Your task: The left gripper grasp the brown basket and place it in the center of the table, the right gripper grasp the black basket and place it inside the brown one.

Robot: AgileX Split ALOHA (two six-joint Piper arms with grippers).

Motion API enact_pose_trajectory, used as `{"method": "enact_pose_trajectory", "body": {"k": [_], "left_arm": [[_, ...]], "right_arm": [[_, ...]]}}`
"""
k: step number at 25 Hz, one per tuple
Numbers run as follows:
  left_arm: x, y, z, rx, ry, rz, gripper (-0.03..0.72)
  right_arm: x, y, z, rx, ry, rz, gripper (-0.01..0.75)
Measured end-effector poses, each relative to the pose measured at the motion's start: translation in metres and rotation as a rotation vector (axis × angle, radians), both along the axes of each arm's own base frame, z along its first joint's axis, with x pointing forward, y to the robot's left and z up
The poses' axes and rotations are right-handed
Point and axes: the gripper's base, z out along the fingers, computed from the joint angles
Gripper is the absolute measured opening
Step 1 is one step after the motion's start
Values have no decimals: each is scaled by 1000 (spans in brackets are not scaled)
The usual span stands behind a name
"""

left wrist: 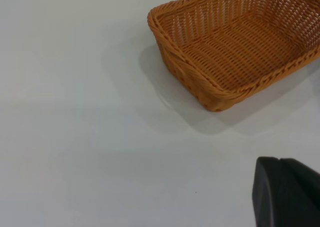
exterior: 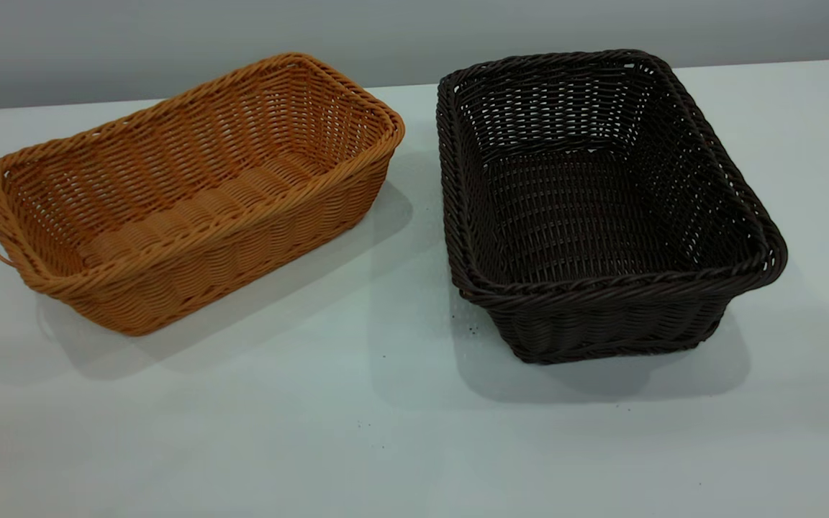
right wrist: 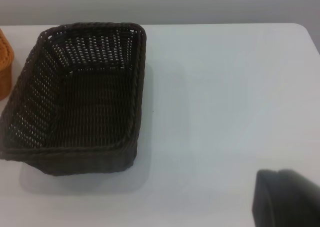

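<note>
The brown basket [exterior: 184, 194] stands upright and empty on the left part of the white table [exterior: 386, 432]. It also shows in the left wrist view [left wrist: 240, 42]. The black basket [exterior: 594, 201] stands upright and empty to its right, apart from it, and shows in the right wrist view [right wrist: 80, 97]. Neither gripper shows in the exterior view. The left gripper [left wrist: 280, 160] hangs above bare table, well short of the brown basket, its two fingers pressed together on nothing. The right gripper [right wrist: 278, 171] hangs above bare table beside the black basket, also shut and empty.
A grey wall [exterior: 414, 29] runs behind the table's far edge. A few dark specks [exterior: 468, 327] lie on the table by the black basket. A narrow gap of table separates the two baskets.
</note>
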Motion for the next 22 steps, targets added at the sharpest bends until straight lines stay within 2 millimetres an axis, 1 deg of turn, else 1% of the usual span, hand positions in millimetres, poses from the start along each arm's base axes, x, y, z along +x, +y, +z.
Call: {"method": "enact_pose_trajectory", "body": {"k": [11,16,22], "left_arm": [[1,0,0,1,-6,1,18],[1,0,-1,-1,-3,2,18],[0,0,2,6,-17,-2,18]], "right_arm": [[0,-1,0,-10,-1,-7,-1],[1,3,1,40,-16,21,-1],[1,4,2,48,-25,26,-1]]}}
